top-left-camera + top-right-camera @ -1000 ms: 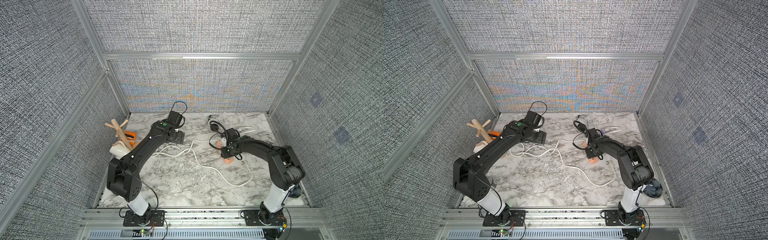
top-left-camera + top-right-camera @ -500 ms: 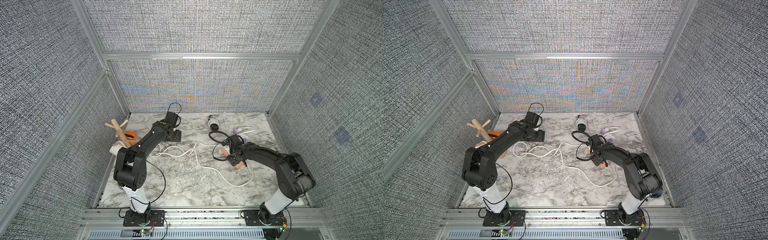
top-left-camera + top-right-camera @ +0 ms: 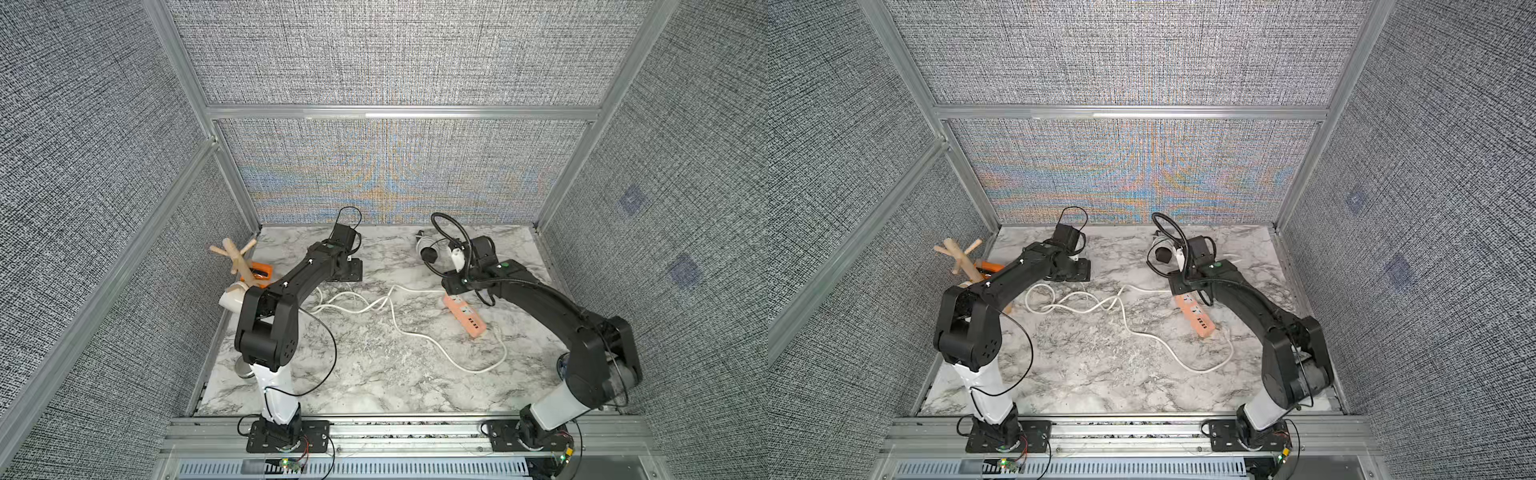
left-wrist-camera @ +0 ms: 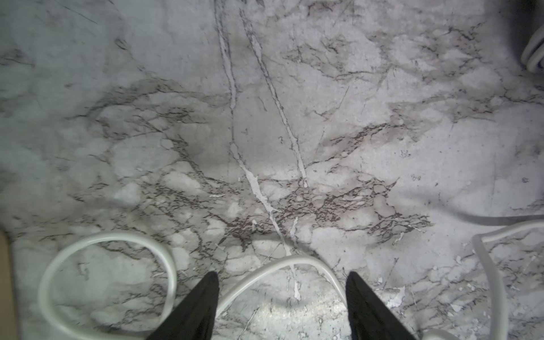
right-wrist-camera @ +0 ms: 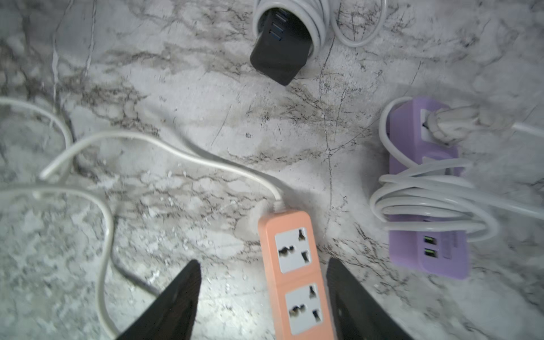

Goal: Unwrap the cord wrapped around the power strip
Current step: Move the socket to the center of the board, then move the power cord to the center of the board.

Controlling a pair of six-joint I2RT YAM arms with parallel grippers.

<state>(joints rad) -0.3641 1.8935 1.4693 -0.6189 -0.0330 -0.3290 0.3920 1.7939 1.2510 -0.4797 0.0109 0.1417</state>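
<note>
Cord (image 5: 126,135) loose | left claw (image 4: 282,273) spread, empty | right claw (image 5: 263,262) likewise

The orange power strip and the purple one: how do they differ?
The orange power strip has its white cord trailing loose over the marble table; the purple power strip has its coiled cord wound around its middle. The orange strip's visible sockets are empty; a white plug sits in the purple strip's socket. Both lie flat, sockets up.
</note>
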